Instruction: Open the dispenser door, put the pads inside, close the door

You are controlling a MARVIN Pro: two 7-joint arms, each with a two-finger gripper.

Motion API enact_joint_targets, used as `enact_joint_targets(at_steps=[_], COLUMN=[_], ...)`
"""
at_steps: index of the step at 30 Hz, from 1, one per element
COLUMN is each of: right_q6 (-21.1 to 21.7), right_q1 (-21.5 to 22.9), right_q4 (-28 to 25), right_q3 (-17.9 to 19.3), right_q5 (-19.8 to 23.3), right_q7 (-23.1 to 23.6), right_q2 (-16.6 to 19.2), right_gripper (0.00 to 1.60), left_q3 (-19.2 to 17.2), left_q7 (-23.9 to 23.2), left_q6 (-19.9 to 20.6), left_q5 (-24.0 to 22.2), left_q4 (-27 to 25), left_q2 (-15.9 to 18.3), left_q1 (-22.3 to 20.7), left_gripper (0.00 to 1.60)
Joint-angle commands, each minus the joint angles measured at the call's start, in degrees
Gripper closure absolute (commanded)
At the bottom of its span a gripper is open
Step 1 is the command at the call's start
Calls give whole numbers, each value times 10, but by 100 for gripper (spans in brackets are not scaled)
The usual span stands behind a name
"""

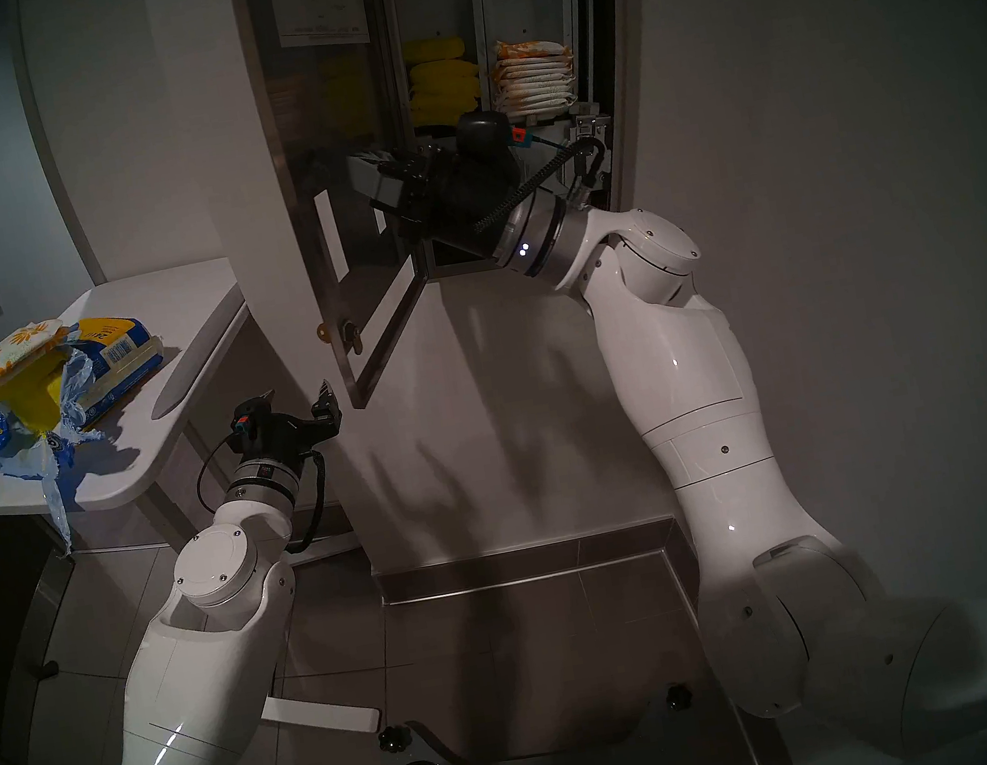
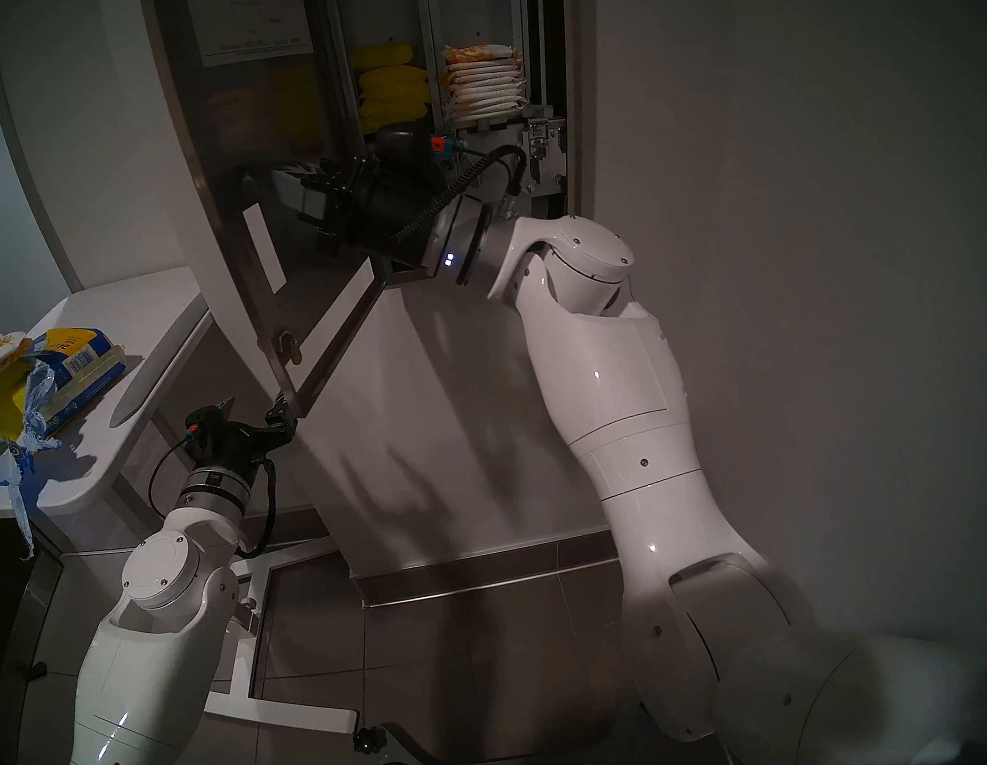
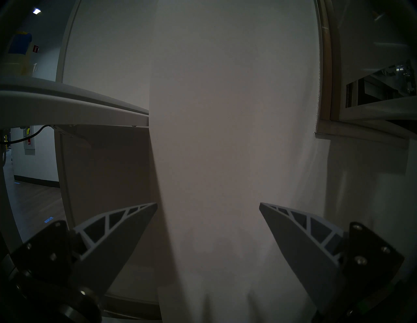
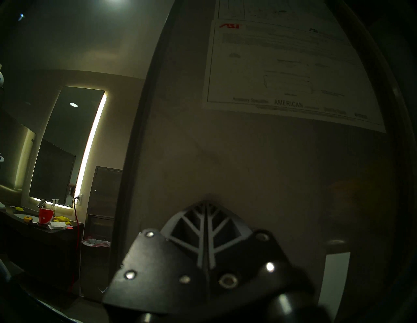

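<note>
One daisy pad on the table (image 1: 164, 332), one open dispenser door (image 1: 327, 142), two pincers

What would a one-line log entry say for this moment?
dispenser door: open | right gripper: shut, empty, facing door's inside | left gripper: open, empty | pads: stacked inside

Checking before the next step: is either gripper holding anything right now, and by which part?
Nothing is held. The left gripper is open and empty; the right gripper is shut on nothing, facing the dispenser door.
</note>
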Motion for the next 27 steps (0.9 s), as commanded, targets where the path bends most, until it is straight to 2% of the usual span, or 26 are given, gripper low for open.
enact_joint_targets(at_steps=[1, 3, 7, 15, 16, 17, 18, 19, 21, 27], right_q6=[-14, -21, -70, -100, -107, -113, -135, -142, -153, -168], right_q1=[35, 36, 44, 62, 64, 68, 71, 74, 84, 102], right_q4=[-4, -4, -4, 23, 27, 34, 32, 34, 55, 87], right_q3=[-4, -6, -29, -44, -48, -45, -60, -65, -57, -50], right_q5=[-15, -22, -94, -173, -187, -201, -226, -242, -275, -322], right_q7=[-45, -54, -105, -173, -190, -186, -207, -209, -236, -287], right_q2=[-33, -33, -22, -28, -28, -30, -19, -15, -29, -41], right_gripper=[160, 160, 160, 160, 160, 160, 160, 160, 160, 160], left_q3=[-5, -5, -5, -5, -5, -5, -5, -4, -4, -4], left_q7=[0, 0, 0, 0, 0, 0, -1, -1, -1, -1], left_q6=[-8, -8, -7, -7, -7, -7, -7, -7, -7, -7], left_q5=[0, 0, 0, 0, 0, 0, 0, 0, 0, 0], left_q4=[-17, -17, -16, -16, -16, -16, -16, -16, -16, -16], left_q2=[0, 0, 0, 0, 0, 0, 0, 0, 0, 0], left_q1=[-15, -15, -15, -15, -15, -15, -15, -15, -15, -15], left_gripper=[0, 0, 0, 0, 0, 0, 0, 0, 0, 0])
